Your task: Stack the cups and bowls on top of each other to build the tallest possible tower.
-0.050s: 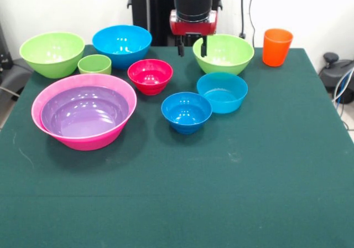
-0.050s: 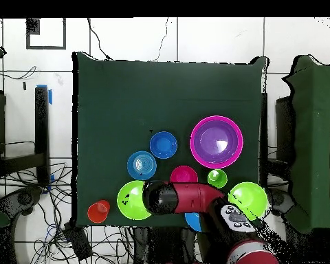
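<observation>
The gripper (image 1: 192, 47) hangs with fingers spread and empty above the tabletop (image 1: 221, 176) beside a green bowl (image 1: 223, 53), the purple bowl (image 1: 84, 111) nested in the pink bowl (image 1: 47, 96).

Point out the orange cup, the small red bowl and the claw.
orange cup (image 1: 276, 47), front view, on its side wall.
small red bowl (image 1: 150, 75), front view, on its inside near the middle.
claw (image 1: 192, 47), front view, midway between its two dark tips, which stand apart.
</observation>
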Action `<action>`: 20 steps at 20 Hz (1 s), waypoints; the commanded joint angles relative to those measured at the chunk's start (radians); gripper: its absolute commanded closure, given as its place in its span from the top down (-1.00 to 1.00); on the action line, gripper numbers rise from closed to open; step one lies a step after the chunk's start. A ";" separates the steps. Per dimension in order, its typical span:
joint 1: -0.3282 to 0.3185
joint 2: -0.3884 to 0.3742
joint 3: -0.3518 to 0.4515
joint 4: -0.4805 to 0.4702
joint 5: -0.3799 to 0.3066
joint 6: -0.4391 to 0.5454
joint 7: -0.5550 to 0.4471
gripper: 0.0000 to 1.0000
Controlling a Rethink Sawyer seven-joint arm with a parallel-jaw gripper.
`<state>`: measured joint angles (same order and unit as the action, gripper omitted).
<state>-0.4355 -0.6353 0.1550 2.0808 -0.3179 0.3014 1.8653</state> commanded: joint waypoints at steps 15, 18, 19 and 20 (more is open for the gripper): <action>-0.028 0.185 0.105 -0.049 0.016 -0.097 0.104 1.00; -0.030 0.200 0.103 -0.058 0.010 -0.109 0.104 1.00; -0.030 0.202 0.102 -0.059 0.010 -0.110 0.104 1.00; -0.031 0.206 0.101 -0.062 0.008 -0.115 0.104 1.00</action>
<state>-0.4620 -0.5046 0.1857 2.0800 -0.3176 0.2980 1.8653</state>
